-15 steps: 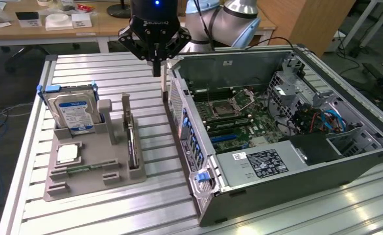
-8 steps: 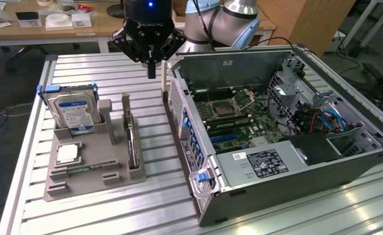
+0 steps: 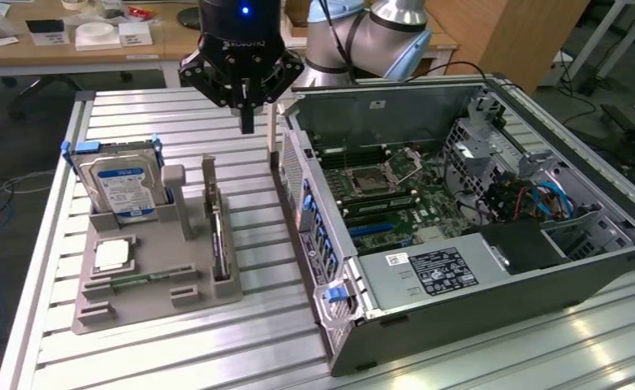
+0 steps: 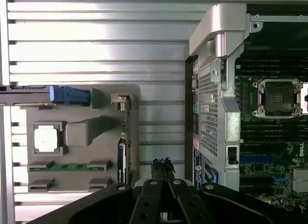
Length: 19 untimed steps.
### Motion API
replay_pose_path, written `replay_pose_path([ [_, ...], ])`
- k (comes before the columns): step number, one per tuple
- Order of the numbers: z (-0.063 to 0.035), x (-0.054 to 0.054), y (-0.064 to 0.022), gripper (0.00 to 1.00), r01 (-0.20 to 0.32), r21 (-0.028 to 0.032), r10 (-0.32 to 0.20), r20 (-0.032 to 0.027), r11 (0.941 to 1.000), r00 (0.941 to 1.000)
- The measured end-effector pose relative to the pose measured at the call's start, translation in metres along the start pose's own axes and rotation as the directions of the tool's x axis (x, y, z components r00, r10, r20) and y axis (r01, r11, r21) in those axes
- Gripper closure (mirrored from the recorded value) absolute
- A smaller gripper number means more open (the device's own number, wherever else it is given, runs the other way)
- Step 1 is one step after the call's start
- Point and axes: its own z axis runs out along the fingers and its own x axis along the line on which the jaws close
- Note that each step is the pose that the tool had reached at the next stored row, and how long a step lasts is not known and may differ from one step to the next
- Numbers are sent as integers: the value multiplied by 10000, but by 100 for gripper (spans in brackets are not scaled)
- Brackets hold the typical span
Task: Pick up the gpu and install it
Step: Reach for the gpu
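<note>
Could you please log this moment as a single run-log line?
gripper: empty, fingers shut, hovering above the table between gray holder and computer case | gpu: standing edge-on in gray holder, not grasped | install: not done

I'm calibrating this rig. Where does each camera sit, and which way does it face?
Exterior view: off the arm, high over the table, looking down on tray, gpu and open case; arm and gripper show.
Wrist view: on the wrist, looking straight down past the gripper.
Both show tray, gpu, case and gripper.
</note>
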Motion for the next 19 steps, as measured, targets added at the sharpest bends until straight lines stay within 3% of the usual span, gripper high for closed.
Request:
replay_pose_path([
  [19, 4, 444, -99, 89, 79, -2, -79, -4, 10000, 10000],
])
